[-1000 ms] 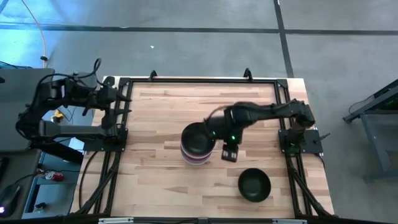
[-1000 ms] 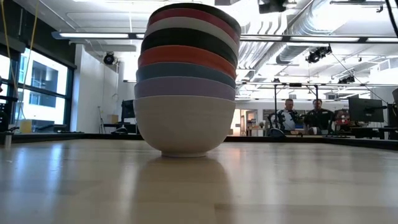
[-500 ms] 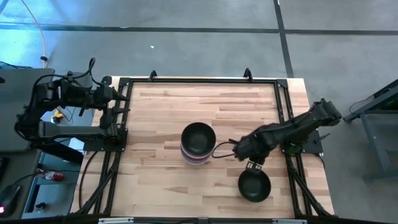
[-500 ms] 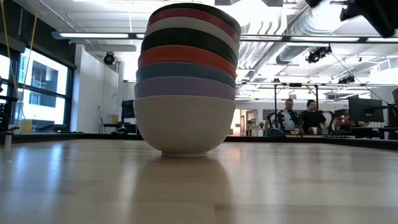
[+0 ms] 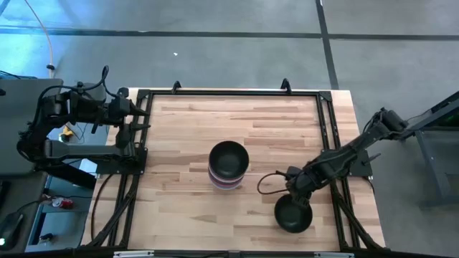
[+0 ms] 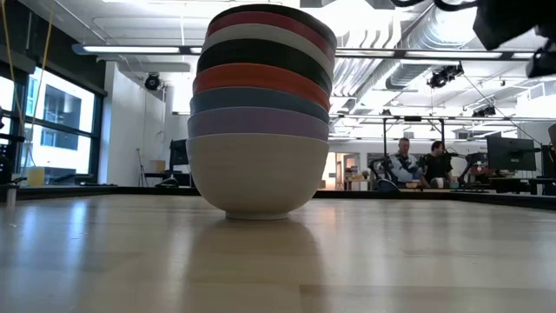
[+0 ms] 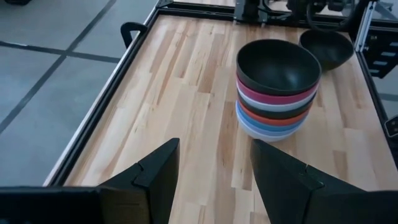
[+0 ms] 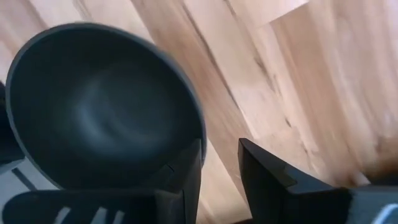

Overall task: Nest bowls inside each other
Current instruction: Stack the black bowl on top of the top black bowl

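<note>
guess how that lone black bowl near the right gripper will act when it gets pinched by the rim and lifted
The lone black round bowl looks rigid and thin-walled, so it should probably keep its shape. Its smooth, slightly glossy inside may let the right gripper, whose open fingers straddle the rim, slip. Held by one edge, it will likely hang tilted. It seems light.

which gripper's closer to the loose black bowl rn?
Right. The right gripper is at the loose black bowl, fingers astride its rim. The left gripper waits at the table's left edge, beyond the stack.
</note>
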